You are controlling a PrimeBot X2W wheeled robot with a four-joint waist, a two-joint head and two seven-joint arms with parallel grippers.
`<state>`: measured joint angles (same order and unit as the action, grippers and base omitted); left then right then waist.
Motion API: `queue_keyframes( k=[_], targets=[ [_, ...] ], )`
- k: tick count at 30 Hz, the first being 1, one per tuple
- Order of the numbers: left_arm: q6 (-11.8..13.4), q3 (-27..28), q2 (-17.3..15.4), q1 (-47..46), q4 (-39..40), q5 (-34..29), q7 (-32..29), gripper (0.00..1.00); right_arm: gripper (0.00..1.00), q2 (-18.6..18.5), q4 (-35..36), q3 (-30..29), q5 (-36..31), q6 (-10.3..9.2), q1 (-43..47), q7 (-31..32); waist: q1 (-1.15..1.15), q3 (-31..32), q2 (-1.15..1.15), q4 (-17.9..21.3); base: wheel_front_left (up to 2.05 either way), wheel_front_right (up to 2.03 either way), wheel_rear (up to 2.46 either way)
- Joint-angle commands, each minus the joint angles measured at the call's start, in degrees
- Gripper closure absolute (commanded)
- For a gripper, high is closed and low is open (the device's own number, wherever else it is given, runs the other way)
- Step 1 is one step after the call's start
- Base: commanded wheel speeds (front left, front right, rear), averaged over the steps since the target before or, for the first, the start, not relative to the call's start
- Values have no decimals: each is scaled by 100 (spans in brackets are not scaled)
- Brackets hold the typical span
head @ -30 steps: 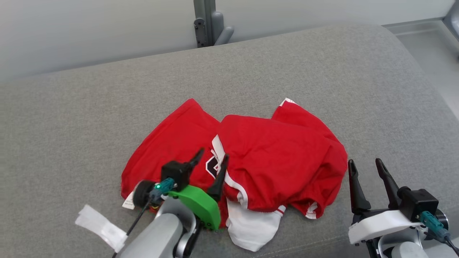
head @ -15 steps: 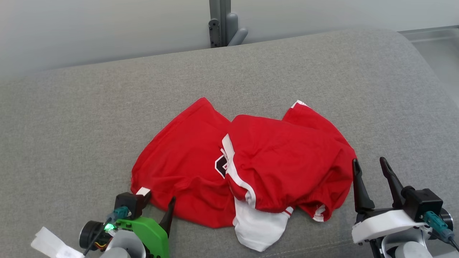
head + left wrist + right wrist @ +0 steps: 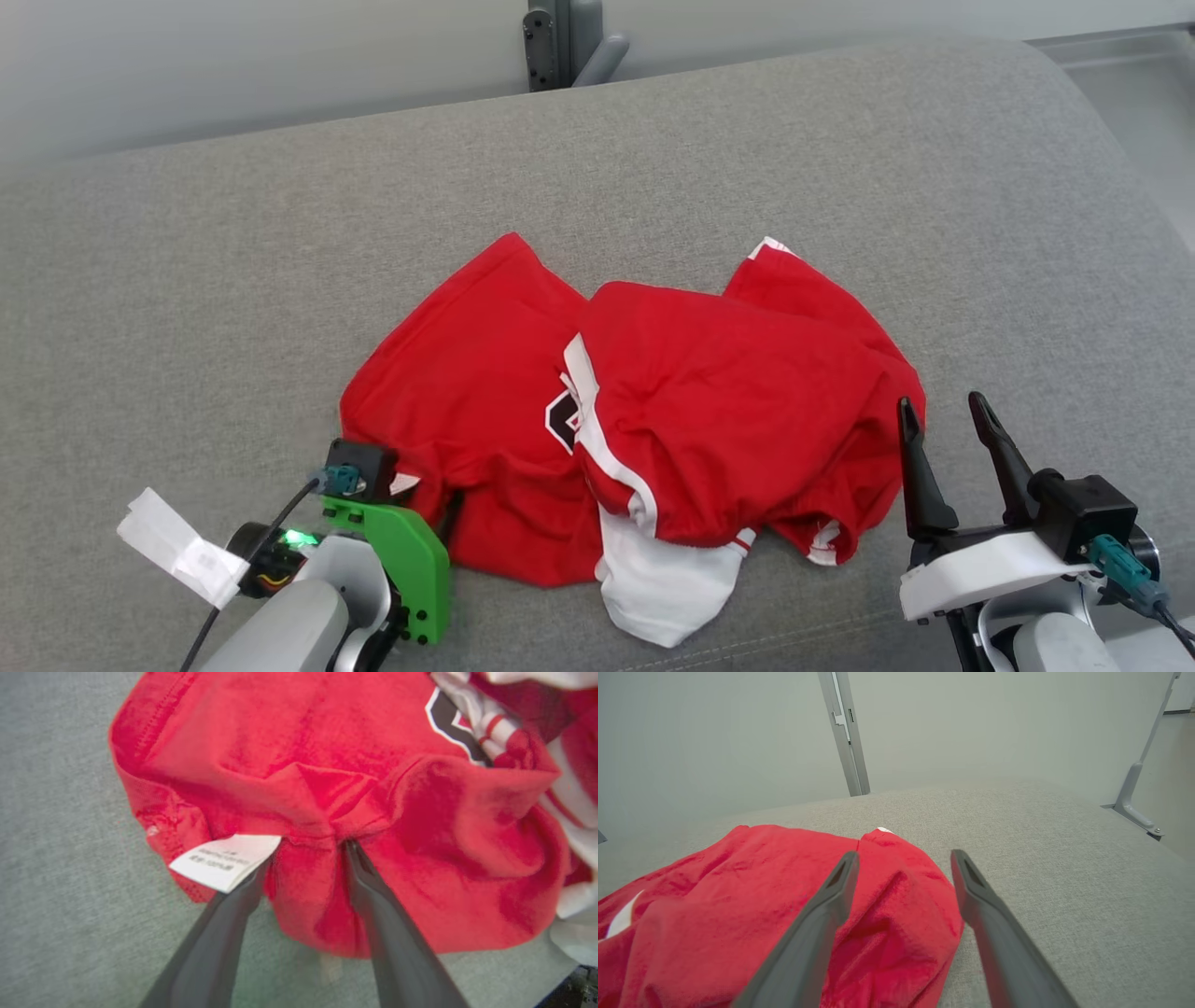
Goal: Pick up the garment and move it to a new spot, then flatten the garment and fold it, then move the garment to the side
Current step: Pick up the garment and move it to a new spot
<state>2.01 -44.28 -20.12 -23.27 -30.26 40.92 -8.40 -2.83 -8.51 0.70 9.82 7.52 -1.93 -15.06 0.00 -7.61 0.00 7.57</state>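
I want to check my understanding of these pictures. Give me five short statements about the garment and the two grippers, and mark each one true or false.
1. The garment is red with white trim. True.
2. The garment lies flat and neatly folded. False: it is crumpled on the grey cushion.
3. The right gripper is shut on the garment. False: it is open at the garment's right edge and holds nothing.
4. The left gripper is open, with a fold of red cloth between its fingers. True.
5. A white label lies next to one finger of the left gripper. True.
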Motion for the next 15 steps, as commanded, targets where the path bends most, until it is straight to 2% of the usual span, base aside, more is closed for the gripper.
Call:
queue_keyframes(
  k=[1,6,10,11,12,15],
  targets=[
    [-61,14,116,-66,-44,81,106,100,0,-13,-12,-29,25,-6,-21,-18,0,-55,0,82,0,0,0],
    [249,319,-72,-282,357,-35,479,100,0,-10,-28,-86,58,-6,115,-18,0,-13,0,76,0,0,0],
    [691,677,-734,-461,1660,-267,561,100,0,-14,-39,-158,97,-6,168,-18,0,51,0,15,0,0,0],
    [691,677,-734,-461,1660,-267,561,100,0,-14,-39,-158,97,-6,168,-18,0,51,0,15,0,0,0],
    [942,882,-1140,-450,2504,-374,406,100,0,-8,-45,-170,141,-6,186,-18,0,73,0,-28,0,0,0],
    [1273,1234,-1788,-419,3680,-410,50,100,0,-11,-70,-150,196,-6,180,-18,0,80,0,-89,0,0,0]
  ],
)
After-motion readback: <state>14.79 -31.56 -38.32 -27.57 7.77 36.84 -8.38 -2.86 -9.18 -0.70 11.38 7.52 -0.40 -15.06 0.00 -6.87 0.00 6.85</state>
